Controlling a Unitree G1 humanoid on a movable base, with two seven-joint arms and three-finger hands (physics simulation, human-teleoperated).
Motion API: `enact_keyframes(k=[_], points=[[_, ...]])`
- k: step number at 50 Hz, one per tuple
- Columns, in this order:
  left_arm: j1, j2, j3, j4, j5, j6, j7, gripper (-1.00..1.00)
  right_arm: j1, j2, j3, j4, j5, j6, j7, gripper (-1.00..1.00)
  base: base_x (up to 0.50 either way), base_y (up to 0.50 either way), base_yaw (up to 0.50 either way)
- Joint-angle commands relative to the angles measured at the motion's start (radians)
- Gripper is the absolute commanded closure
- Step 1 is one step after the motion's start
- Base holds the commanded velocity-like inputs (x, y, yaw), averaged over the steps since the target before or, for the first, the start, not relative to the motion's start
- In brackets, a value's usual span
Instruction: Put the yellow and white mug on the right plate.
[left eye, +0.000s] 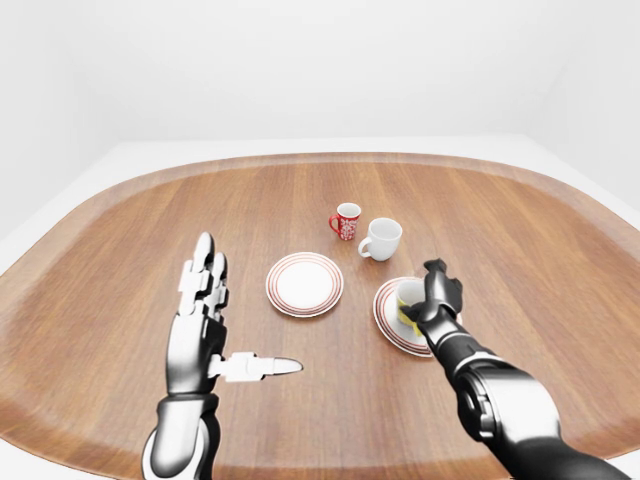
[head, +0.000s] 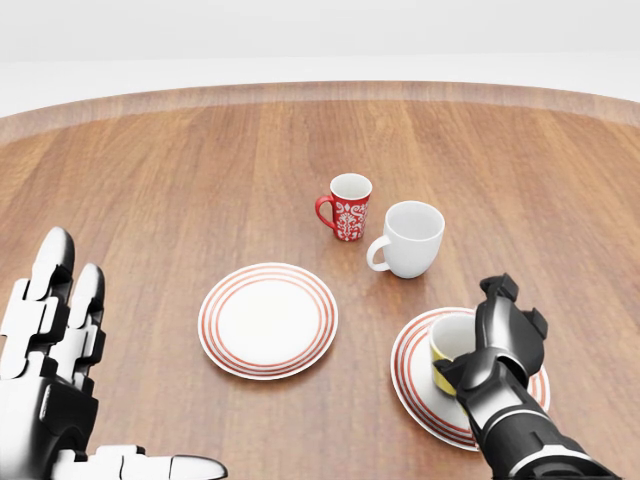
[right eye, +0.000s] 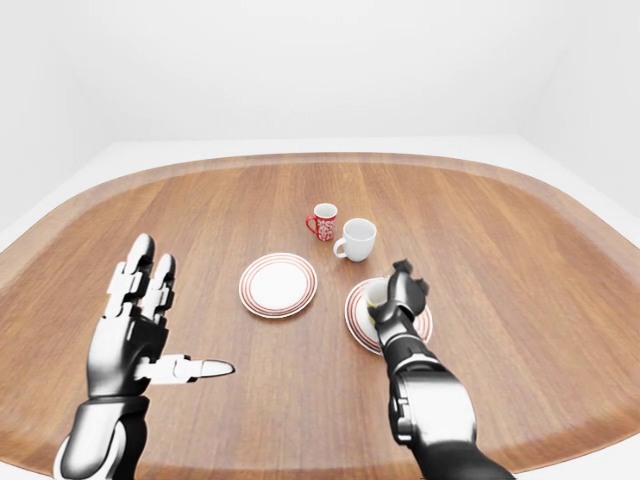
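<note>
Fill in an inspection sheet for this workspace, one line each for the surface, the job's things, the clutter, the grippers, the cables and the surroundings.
Surface: rounded brown wooden table, with a paler raised rim.
Job's things: yellow and white mug over the right red-ringed white plate; whether it rests on the plate cannot be told.
Clutter: left red-ringed white plate, bare; red patterned mug and plain white mug, upright side by side above the plates.
Grippers: right hand with fingers wrapped round the yellow and white mug; left hand open, fingers spread, holding nothing.
Cables: nothing seen.
Surroundings: plain white walls and floor, nothing else seen.
</note>
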Motion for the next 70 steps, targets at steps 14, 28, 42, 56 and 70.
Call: enact_keyframes(k=[14,28,42,56,70], points=[[0.004,0.001,-0.004,-0.029,0.001,0.0,0.005,-1.0,-0.001,0.001,0.009,0.001,0.015,0.0,-0.002,-1.0,0.0,0.0,0.0],[0.003,-0.001,0.008,-0.005,-0.004,0.0,-0.004,-1.0,-0.004,0.001,0.013,0.0,0.019,0.0,-0.002,-1.0,0.0,0.0,0.0],[0.008,-0.001,0.006,-0.006,-0.004,0.0,-0.004,-1.0,-0.019,-0.006,0.03,-0.005,0.048,0.0,-0.002,-1.0,0.0,0.0,0.0],[-0.002,-0.002,0.007,-0.004,-0.003,0.0,-0.005,-1.0,-0.031,-0.008,0.044,-0.009,0.069,0.0,-0.002,-1.0,0.0,0.0,0.0],[0.001,-0.001,0.003,0.001,-0.001,0.0,-0.001,-1.0,-0.045,-0.014,0.059,-0.016,0.097,-0.069,-0.002,-1.0,0.0,0.0,0.0]])
